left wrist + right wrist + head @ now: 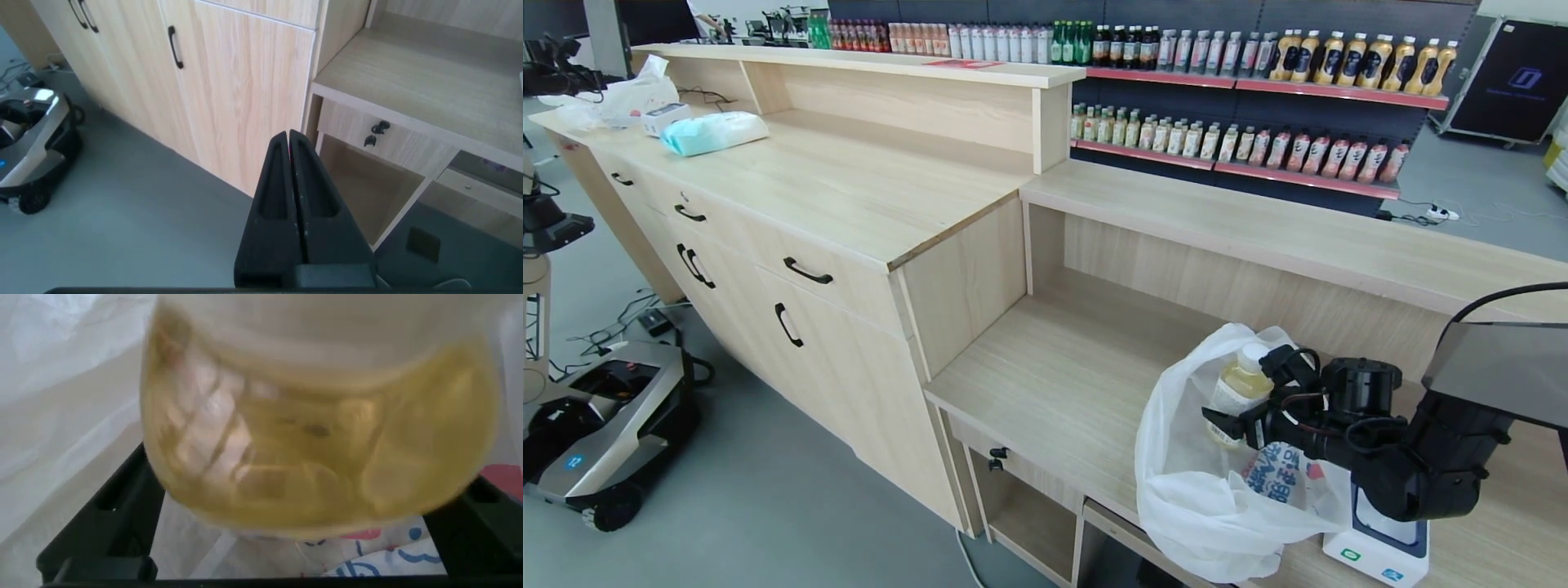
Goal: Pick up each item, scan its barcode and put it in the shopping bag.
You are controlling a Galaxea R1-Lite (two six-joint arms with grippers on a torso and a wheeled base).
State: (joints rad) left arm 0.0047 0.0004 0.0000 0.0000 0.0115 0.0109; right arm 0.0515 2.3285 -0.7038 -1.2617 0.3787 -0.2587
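bottle point(1240, 385): one, at open right end effector point(1251, 397); shopping bag point(1201, 506): one

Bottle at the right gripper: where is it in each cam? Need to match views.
Head view: bottle low right, at the open right gripper in the mouth of the shopping bag.
Right wrist view: bottle close up between the fingers, shopping bag behind.
Left wrist view: faces cabinet doors, floor, shut left gripper instead.
Landmarks: shopping bag (head, right wrist); drawer key (head, left wrist).
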